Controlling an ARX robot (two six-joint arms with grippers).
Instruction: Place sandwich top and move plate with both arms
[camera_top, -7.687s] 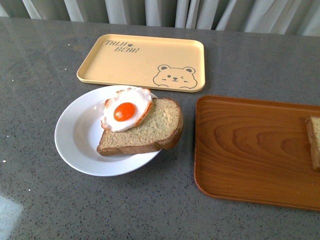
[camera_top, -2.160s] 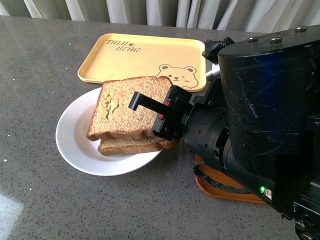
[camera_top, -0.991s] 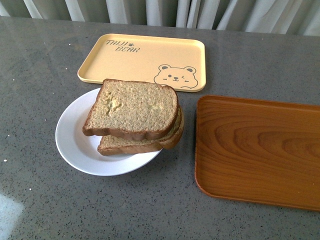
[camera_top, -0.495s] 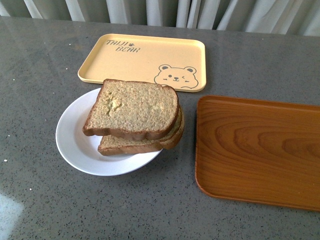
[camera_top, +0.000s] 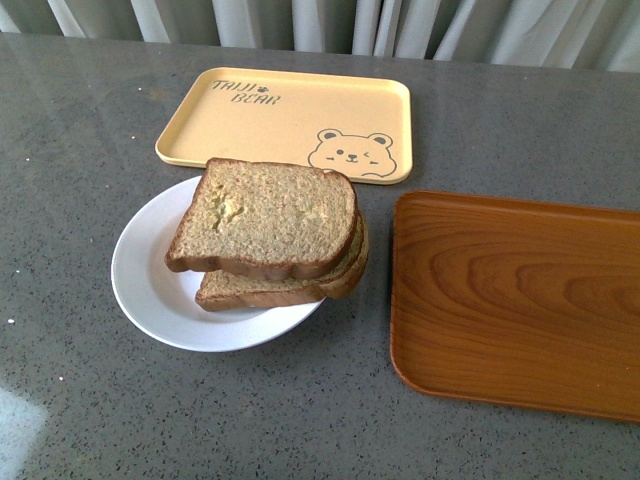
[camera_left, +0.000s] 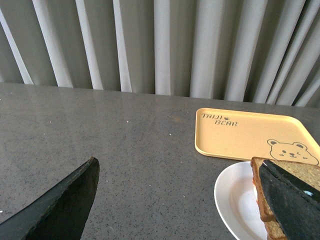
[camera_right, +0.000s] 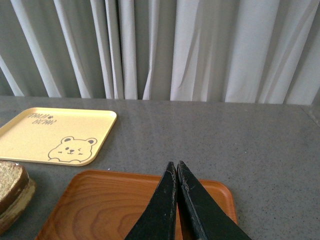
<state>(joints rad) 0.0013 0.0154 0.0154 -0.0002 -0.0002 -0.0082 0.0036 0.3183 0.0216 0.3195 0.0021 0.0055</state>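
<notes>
The sandwich top (camera_top: 262, 215) lies flat, blotched face up, on a lower slice (camera_top: 262, 291) of the same brown bread. It sits slightly askew, so the lower crust shows along the near edge and on the right. The stack rests on the white plate (camera_top: 148, 270), toward its right half. The bread's right corner overhangs the rim, and the plate's left part is bare.

The plate stands on the grey speckled counter (camera_top: 90, 120). Just beyond it is the yellow bear-printed tray (camera_top: 290, 115), and to its right, a little apart, is the brown wooden tray (camera_top: 515, 300). Pale curtains (camera_top: 300, 20) hang behind the counter's far edge.

Neither arm shows in the front view. In the left wrist view, the left hand (camera_left: 177, 164) is spread wide and grips nothing. One finger is over bare counter, and the other is in front of the bread at the plate's side. In the right wrist view, the right hand (camera_right: 174, 165) has its two fingers pressed together with nothing between them. It hangs over the wooden tray and points toward the curtains.
</notes>
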